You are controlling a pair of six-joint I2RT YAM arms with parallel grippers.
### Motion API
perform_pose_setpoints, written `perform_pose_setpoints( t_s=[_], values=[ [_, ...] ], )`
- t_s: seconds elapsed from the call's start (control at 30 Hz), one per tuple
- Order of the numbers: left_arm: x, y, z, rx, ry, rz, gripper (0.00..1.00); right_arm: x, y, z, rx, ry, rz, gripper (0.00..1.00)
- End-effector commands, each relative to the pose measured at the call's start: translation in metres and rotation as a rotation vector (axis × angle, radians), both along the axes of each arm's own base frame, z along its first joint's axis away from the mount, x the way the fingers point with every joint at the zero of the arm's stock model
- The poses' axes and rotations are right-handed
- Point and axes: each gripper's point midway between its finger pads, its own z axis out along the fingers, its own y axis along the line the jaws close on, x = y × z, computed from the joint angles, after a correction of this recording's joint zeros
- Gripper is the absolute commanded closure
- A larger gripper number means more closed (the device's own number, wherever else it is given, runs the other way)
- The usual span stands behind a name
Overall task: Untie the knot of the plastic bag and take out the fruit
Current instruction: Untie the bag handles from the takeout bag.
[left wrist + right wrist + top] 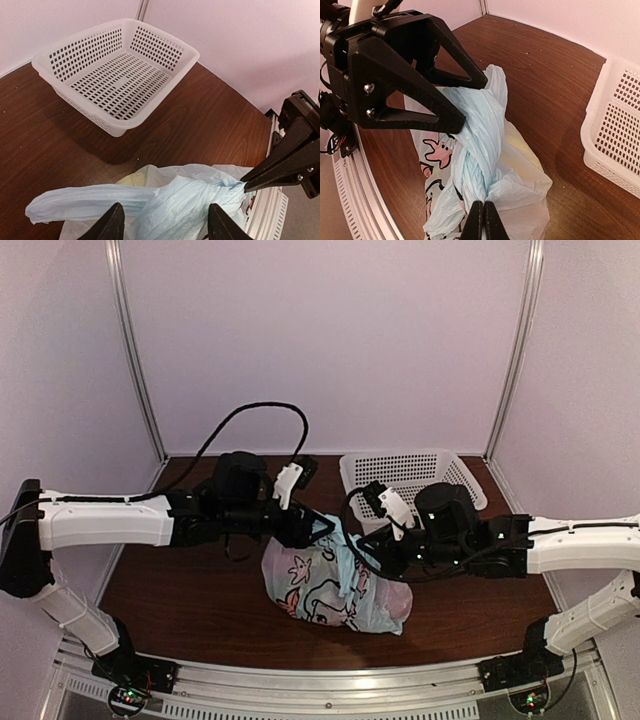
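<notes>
The plastic bag (335, 588), pale blue with pink and black cartoon drawings, lies on the table between both arms. Its handles are twisted into the knot (481, 145), a bunched strip running from one gripper to the other. My left gripper (167, 212) is open, its fingers either side of that strip, and it appears at the knot's far end as the left gripper (472, 102). My right gripper (482, 206) is shut on the knot's near end. The fruit stays hidden inside; only a faint yellow shape (520, 150) shows through the plastic.
A white perforated basket (410, 475) stands behind the bag at the back right, also seen as the basket (120, 75) and the basket (615, 135). Brown tabletop (180, 590) surrounds the bag. A metal rail (320, 680) runs along the near edge.
</notes>
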Motion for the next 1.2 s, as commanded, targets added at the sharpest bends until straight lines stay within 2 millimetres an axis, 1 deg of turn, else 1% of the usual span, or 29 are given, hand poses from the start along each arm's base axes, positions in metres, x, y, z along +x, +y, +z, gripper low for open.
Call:
perform_pose_setpoints(
  t_s=[0.0,0.17,0.23,0.3,0.53,0.7,0.87,1.0,1.07,1.17],
  values=[
    [-0.001,-0.009,0.004,-0.022,0.001,-0.018,0.46,0.000,0.003,-0.002,0.006,-0.001,0.004,1.00],
    [-0.001,-0.009,0.006,-0.027,0.001,-0.019,0.58,-0.001,0.002,-0.002,0.006,0.000,0.004,1.00],
    [0.000,-0.009,0.007,-0.030,0.000,-0.018,0.68,-0.001,0.002,-0.002,0.006,0.000,0.004,1.00],
    [-0.001,-0.009,0.007,-0.032,0.001,-0.019,0.76,-0.001,0.002,-0.003,0.004,0.000,0.005,1.00],
    [-0.002,-0.007,0.014,-0.050,-0.007,-0.012,1.00,0.002,-0.003,0.001,0.009,-0.009,-0.025,1.00],
    [-0.002,0.000,0.025,-0.085,-0.023,0.018,1.00,0.004,-0.008,0.009,0.019,-0.027,-0.048,1.00],
    [0.000,0.011,0.033,-0.100,-0.038,0.061,1.00,0.006,-0.015,0.010,0.013,-0.036,-0.080,1.00],
    [0.005,0.028,0.032,-0.105,-0.038,0.114,1.00,0.007,-0.021,0.011,0.022,-0.044,-0.099,1.00],
    [0.006,0.036,0.030,-0.115,-0.033,0.134,1.00,0.007,-0.022,0.008,0.020,-0.040,-0.103,1.00],
    [0.005,0.041,0.028,-0.123,-0.027,0.143,1.00,0.007,-0.023,-0.001,0.014,-0.028,-0.110,1.00]
  ],
)
